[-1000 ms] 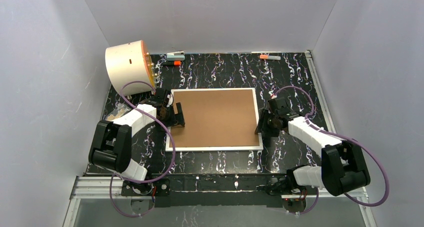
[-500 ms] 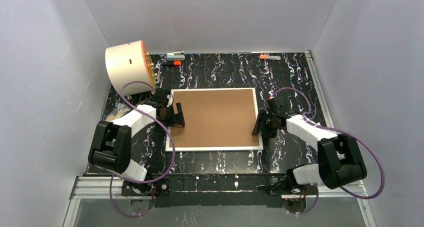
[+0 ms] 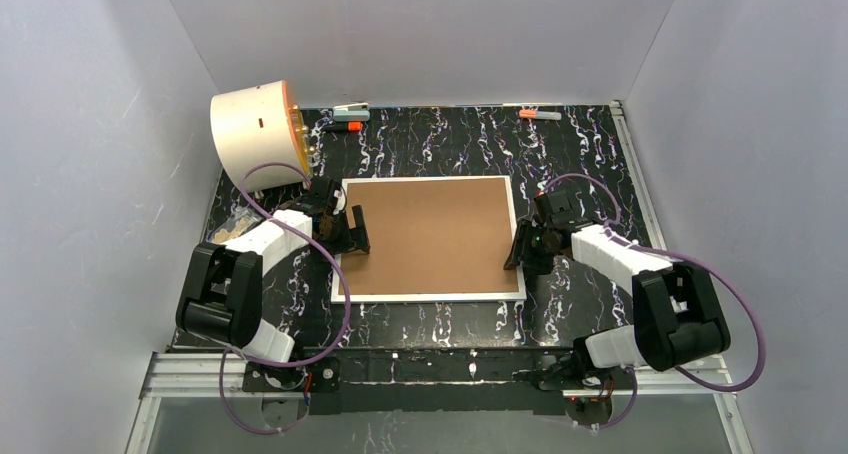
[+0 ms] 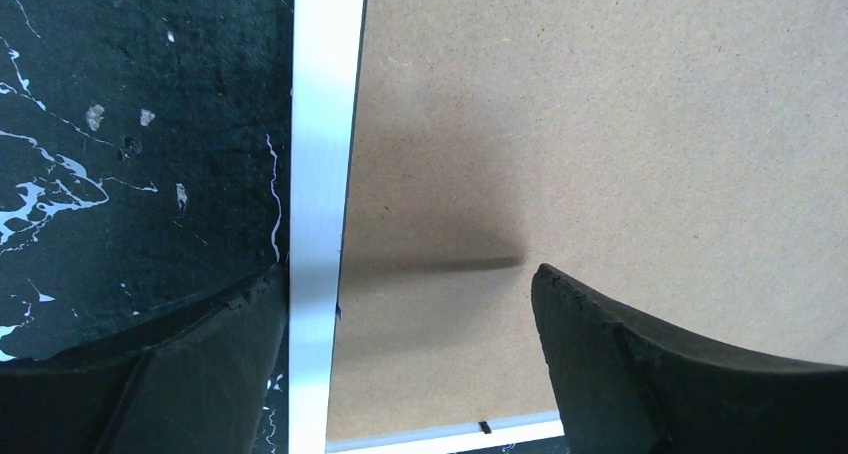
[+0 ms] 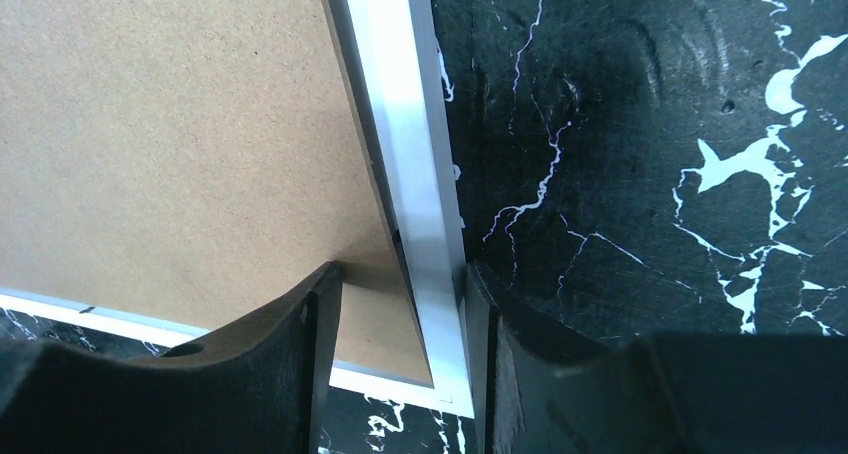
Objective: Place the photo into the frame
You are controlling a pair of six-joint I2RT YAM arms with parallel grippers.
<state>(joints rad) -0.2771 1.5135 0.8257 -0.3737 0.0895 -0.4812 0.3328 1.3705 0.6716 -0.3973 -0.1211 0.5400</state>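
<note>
The frame (image 3: 430,297) lies face down in the middle of the table, its brown board back up inside a thin white rim. The photo is not in view. My left gripper (image 3: 350,232) is open across the frame's left edge; in the left wrist view (image 4: 410,274) one finger is on the table beside the rim (image 4: 320,124) and the other over the board. My right gripper (image 3: 520,246) straddles the right edge near the front corner. In the right wrist view (image 5: 402,269) its outer finger touches the rim (image 5: 400,94), and the inner finger stands off over the board.
A cream cylinder with an orange face (image 3: 255,134) lies at the back left. A clip and an orange-tipped marker (image 3: 350,116) and another marker (image 3: 540,114) lie along the back edge. A small beige scrap (image 3: 232,224) lies left of my left arm. Grey walls enclose the table.
My right gripper has shifted a little left onto the frame's right edge. The left arm and the frame have not visibly moved.
</note>
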